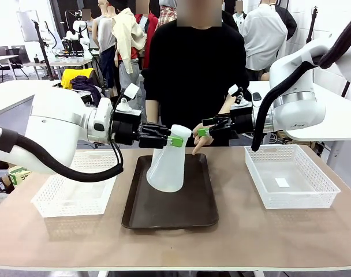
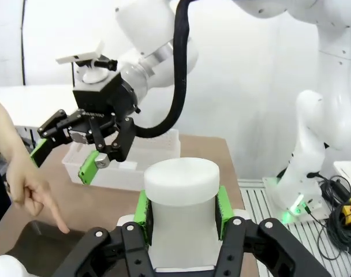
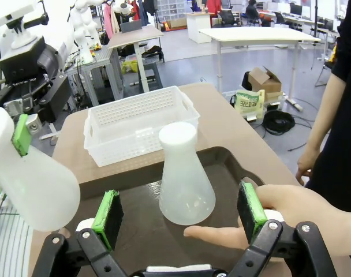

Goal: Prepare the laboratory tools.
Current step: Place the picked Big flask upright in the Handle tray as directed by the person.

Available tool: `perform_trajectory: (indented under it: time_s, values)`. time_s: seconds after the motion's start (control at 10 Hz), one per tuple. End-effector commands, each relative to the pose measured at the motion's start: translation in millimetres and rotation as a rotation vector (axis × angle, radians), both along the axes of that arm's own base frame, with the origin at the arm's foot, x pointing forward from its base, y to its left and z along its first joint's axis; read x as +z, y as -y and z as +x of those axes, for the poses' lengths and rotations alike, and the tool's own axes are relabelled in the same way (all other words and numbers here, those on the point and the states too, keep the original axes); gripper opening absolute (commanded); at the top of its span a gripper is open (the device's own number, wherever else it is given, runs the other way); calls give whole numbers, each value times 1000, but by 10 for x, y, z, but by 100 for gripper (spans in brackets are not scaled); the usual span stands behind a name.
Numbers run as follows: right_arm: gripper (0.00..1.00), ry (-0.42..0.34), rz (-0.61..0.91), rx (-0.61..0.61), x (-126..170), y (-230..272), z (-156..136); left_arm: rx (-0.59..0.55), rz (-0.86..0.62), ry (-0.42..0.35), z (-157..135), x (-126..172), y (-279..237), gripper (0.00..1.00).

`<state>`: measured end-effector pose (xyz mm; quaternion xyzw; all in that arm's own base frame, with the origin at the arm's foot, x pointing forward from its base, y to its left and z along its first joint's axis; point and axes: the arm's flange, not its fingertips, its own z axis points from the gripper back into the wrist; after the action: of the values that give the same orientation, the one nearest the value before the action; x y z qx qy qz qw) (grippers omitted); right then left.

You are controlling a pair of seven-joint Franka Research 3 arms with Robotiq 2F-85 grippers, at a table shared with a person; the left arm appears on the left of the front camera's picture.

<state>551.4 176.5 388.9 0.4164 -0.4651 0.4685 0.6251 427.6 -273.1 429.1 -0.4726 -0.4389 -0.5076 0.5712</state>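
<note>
My left gripper [image 1: 175,140] is shut on the neck of a frosted-white conical flask [image 1: 165,168] and holds it tilted above the dark brown tray [image 1: 164,218]. In the left wrist view the green pads [image 2: 142,209] clamp that flask's neck [image 2: 181,190]. A second flask [image 3: 186,184] stands upright on the tray [image 3: 135,231], framed between the open fingers of my right gripper [image 3: 180,210]. From the front, my right gripper [image 1: 205,128] hovers open over the tray's far edge. A person's hand [image 1: 200,144] points down at the tray beside it.
One white mesh basket [image 1: 71,196] sits left of the tray and another [image 1: 291,179] to its right. The person stands at the table's far edge. The person's hand [image 3: 279,208] lies close to my right gripper's finger.
</note>
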Motion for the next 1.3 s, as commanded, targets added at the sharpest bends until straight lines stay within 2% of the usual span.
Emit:
perform_trajectory:
  time_s: [0.0,0.1,0.4,0.6,0.7,0.8,0.9,1.2]
  values:
    - [100,-7,0,-1,-2,-4,-10,16,-92,-16,-14,-99,-45,0]
    - [100,-7,0,-1,-2,-4,-10,0,0,0,0,0,0,0]
    - [100,-7,0,-1,-2,-4,-10,0,0,0,0,0,0,0]
    - [100,-7,0,-1,-2,-4,-10,-33,-19,11,8,-226,7,0]
    - [100,-7,0,-1,-2,-4,-10,-50,8,-23,37,-435,29,0]
    - [100,-7,0,-1,-2,-4,-10,-71,10,5,55,-625,41,0]
    - [100,-7,0,-1,-2,-4,-10,-123,-3,76,85,-812,37,0]
    - [100,-7,0,-1,-2,-4,-10,-144,-169,219,163,-927,-100,0]
